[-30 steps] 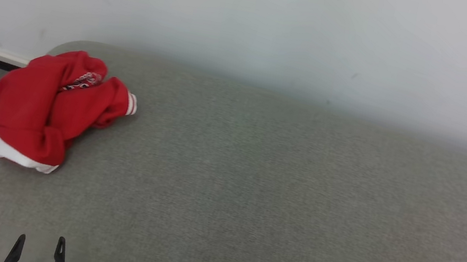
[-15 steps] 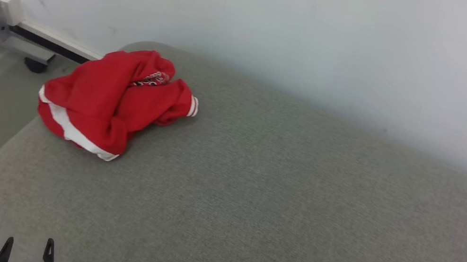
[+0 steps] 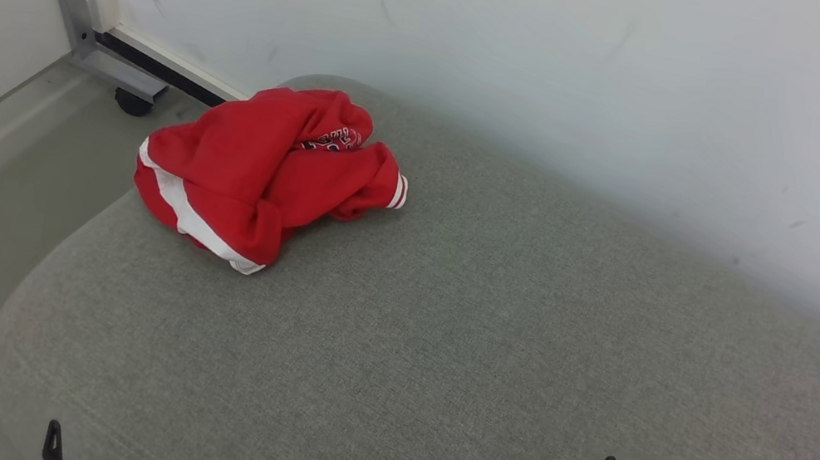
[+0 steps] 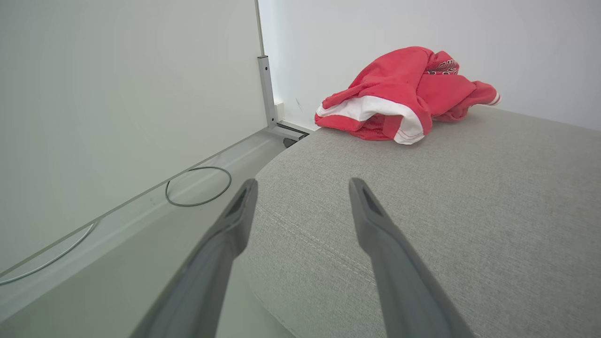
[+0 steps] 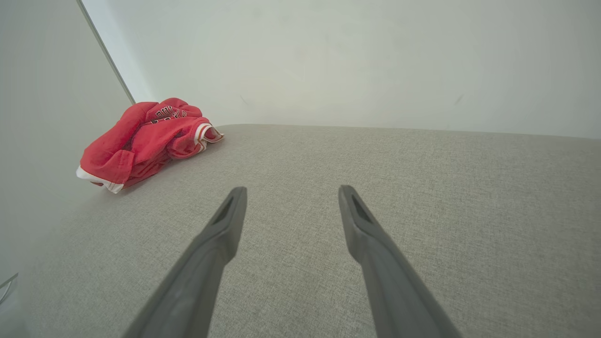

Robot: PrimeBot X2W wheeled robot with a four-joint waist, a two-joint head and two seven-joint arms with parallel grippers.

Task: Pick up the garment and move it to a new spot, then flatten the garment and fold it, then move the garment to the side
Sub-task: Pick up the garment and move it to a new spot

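Left jaws: spread wide, empty, poised at the near-left edge of the cushion [image 3: 436,369].
Right jaws: spread wide, empty, above the cushion on my near right.
Both sets are well apart from the garment [image 3: 264,171].
Garment: red with white bands, a crumpled heap at the cushion's far-left corner, by the wall [image 3: 575,57].
Axis: I judge it diagonal, running from the white hem band at near left to the striped cuff. The cuff points right, toward mid-cushion.
Progress, as I read it: nothing done. Pick-up, move, flattening, folding and the shift aside all remain.
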